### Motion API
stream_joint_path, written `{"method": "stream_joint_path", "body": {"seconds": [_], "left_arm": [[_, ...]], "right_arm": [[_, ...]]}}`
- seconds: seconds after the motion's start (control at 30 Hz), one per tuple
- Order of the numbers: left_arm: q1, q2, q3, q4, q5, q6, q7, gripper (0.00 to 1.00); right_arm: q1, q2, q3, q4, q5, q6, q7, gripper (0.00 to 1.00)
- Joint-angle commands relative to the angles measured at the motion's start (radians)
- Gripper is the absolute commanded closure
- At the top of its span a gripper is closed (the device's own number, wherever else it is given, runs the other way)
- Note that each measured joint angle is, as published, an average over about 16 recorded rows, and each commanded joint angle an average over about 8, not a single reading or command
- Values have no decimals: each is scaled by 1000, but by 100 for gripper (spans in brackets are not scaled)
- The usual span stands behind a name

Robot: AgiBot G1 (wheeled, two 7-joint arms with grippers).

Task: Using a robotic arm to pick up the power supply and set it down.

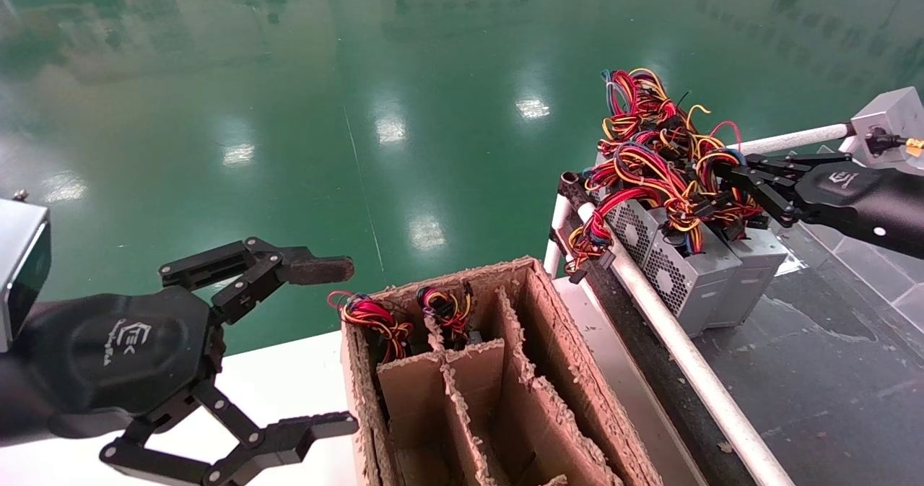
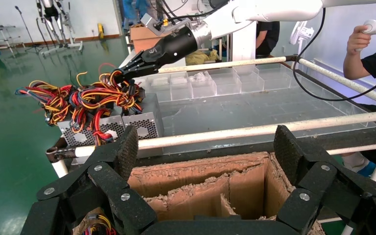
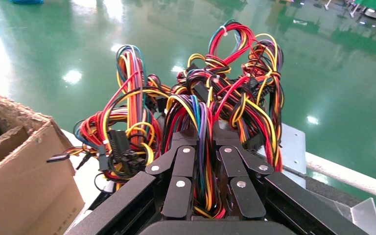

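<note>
Right pincer (image 1: 729, 179), at the frame's right, is clamped on the wire bundle (image 1: 660, 154) above the power supply (image 1: 668, 266); left pincer (image 1: 339, 345) gapes idle, lower left.

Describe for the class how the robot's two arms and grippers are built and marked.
Both end in black two-finger grippers with multi-link fingers, silver pivot screws and a white logo on a rounded black wrist. The left gripper has a brownish, worn upper fingertip. The right gripper sits on a white tubular arm with black cables.
</note>
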Motion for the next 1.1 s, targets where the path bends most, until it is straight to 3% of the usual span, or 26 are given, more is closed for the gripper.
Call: {"method": "stream_joint_path", "body": {"seconds": [0.03, 0.2, 0.27, 0.5, 0.57, 1.1], "left_arm": [[0, 0, 0, 0, 0, 0, 0, 0], [0, 0, 0, 0, 0, 0, 0, 0], [0, 0, 0, 0, 0, 0, 0, 0], [0, 0, 0, 0, 0, 0, 0, 0], [0, 0, 0, 0, 0, 0, 0, 0], [0, 0, 0, 0, 0, 0, 0, 0]], "right_arm": [[-1, 1, 0, -2, 0, -9, 0, 100], [2, 3, 3, -3, 4, -29, -4, 100], [2, 2, 2, -4, 3, -30, -7, 93], [0, -5, 0, -16, 0, -16, -10, 11], [2, -5, 1, -19, 1, -16, -8, 0], [9, 6, 4, -24, 6, -31, -3, 0]]}}
